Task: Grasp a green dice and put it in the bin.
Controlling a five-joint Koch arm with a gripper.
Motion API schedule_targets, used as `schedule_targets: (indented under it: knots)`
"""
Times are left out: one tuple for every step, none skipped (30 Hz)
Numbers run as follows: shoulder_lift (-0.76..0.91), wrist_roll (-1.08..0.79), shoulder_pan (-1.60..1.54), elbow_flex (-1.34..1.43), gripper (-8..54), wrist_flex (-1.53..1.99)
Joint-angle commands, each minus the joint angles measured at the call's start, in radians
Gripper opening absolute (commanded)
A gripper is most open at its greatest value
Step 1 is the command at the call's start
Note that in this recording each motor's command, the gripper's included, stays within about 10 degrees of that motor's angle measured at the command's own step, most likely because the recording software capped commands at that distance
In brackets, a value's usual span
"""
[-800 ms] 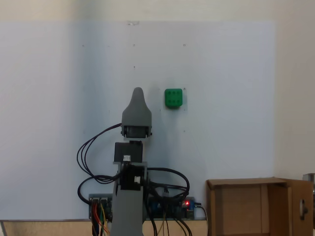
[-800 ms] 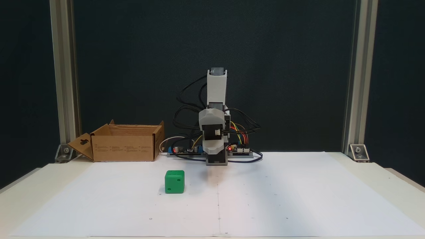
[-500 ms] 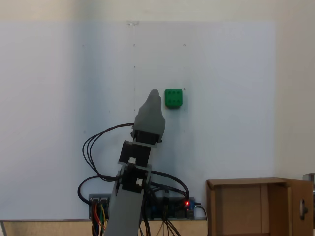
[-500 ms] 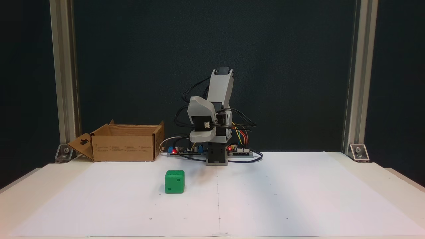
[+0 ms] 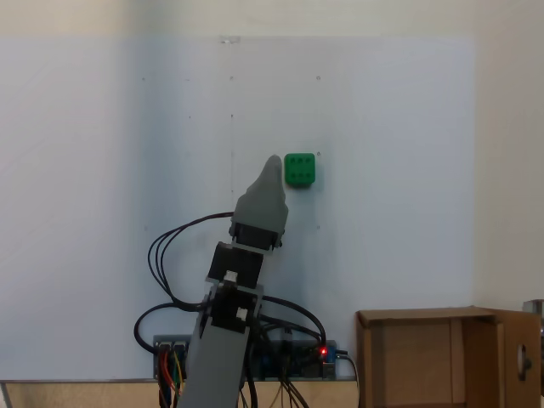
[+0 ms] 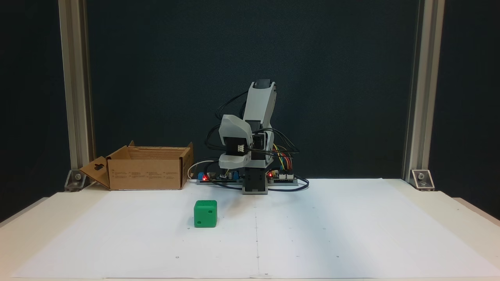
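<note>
The green dice (image 5: pixel 299 169) (image 6: pixel 205 213) rests on the white paper, a small cube with dark pips. My gripper (image 5: pixel 270 163) (image 6: pixel 234 157) hangs above the paper, raised well clear of it, with its grey tip pointing level, forward past the dice's left side. Seen from above, that tip ends just left of the dice, with a narrow gap between them. A single pointed tip shows, so the spacing of the jaws is hidden. The bin (image 5: pixel 429 357) (image 6: pixel 146 168) is a brown cardboard box with open flaps, standing beside the arm's base.
Circuit boards (image 6: pixel 279 177) with red lights and bundled cables (image 5: pixel 161 263) lie around the arm's base. Aluminium posts (image 6: pixel 74 93) stand at the table's back corners. White paper (image 6: pixel 351 234) covers most of the table.
The arm has swung at its base toward the dice, and the gripper tip now lies closer to it. Dice and bin stay where they were.
</note>
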Motion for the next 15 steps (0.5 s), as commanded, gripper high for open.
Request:
schedule_targets:
  knots:
    - [0.101,-0.064,0.002,-0.167,44.0,0.147]
    - [0.101,-0.064,0.002,-0.194,44.0,0.181]
    - [0.101,-0.064,0.002,-0.254,44.0,0.227]
    - [0.101,-0.064,0.003,-0.324,44.0,0.282]
    - [0.103,-0.064,0.005,-0.373,44.0,0.339]
    - [0.103,-0.064,0.005,-0.414,44.0,0.394]
    - [0.104,-0.064,0.005,-0.459,44.0,0.451]
    - [0.104,-0.064,0.006,-0.511,43.9,0.506]
    - [0.106,-0.064,0.005,-0.569,43.9,0.561]
    - [0.107,-0.064,0.006,-0.621,43.9,0.616]
    - [0.107,-0.061,0.006,-0.672,43.9,0.675]
    - [0.107,-0.057,0.005,-0.722,43.8,0.725]
    - [0.107,-0.046,0.005,-0.782,43.6,0.784]
    - [0.107,-0.023,0.003,-0.846,43.5,0.842]
    - [0.106,-0.009,0.002,-0.900,43.5,0.892]
